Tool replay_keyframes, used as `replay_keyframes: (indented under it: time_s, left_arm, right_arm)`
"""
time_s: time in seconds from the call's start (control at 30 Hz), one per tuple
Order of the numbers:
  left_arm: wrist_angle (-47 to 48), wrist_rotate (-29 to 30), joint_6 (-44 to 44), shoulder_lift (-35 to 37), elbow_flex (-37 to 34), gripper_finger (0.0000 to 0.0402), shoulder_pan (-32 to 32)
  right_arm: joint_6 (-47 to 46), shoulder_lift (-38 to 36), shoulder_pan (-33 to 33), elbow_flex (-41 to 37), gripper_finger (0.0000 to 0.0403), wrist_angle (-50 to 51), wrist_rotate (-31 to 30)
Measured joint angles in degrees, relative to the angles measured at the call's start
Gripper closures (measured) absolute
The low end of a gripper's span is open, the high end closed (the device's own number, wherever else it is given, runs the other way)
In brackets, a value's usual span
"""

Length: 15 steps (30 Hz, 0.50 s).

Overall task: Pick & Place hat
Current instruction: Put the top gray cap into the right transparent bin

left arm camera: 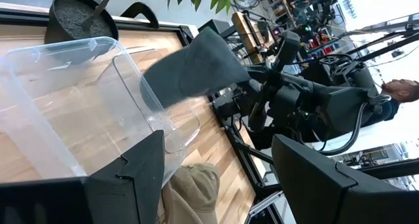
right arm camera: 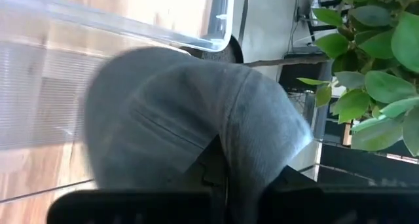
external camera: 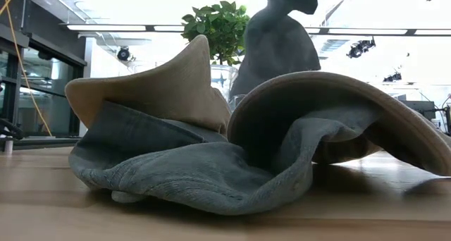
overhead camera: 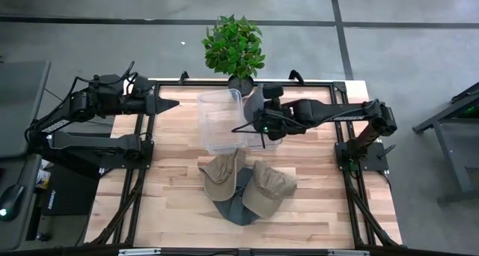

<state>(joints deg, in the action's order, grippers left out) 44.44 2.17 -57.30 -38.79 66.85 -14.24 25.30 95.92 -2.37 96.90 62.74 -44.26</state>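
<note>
My right gripper (overhead camera: 254, 115) is shut on a dark grey hat (overhead camera: 256, 100), held in the air over the far right side of a clear plastic container (overhead camera: 219, 123). In the low view the grey hat (external camera: 275, 47) hangs behind the pile. The pile on the near middle of the table has two tan hats (overhead camera: 221, 170) (overhead camera: 271, 185) lying on a blue-grey hat (overhead camera: 239, 205). My left gripper (overhead camera: 174, 104) is open and waits left of the container, touching nothing. My right gripper (right arm camera: 226, 178) pinches a bunched fold of the grey hat's cloth (right arm camera: 229, 145) between its two fingers, reaching in from the table's right. The hat is lifted clear and its crown (right arm camera: 163, 112) bulges out beyond the fingers, over the container's rim (right arm camera: 163, 34).
A potted plant (overhead camera: 233, 46) stands at the far edge just behind the container. The arms' frames run along the table's left and right sides. Bare wood shows left and right of the hat pile. A person (left arm camera: 399, 90) shows beyond the table in the left wrist view.
</note>
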Motion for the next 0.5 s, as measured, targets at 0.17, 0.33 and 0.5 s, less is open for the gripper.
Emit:
replay_keyframes:
  time_s: [0.17, 0.33, 0.5]
  left_arm:
    - [0.47, 0.00, -0.09, -0.02, 0.00, 0.0160, 0.00]
    - [0.51, 0.00, -0.23, 0.00, 0.00, 0.0160, 0.00]
    - [0.52, 0.00, -0.24, 0.00, 0.00, 0.0160, 0.00]
  right_arm:
    - [-0.76, 0.49, -0.04, 0.00, 0.0385, 0.65, -1.29]
    - [-2.61, 0.88, 0.13, 0.00, 0.0385, 1.43, -0.44]
    - [-2.72, 0.90, 0.13, 0.00, 0.0385, 1.30, 2.48]
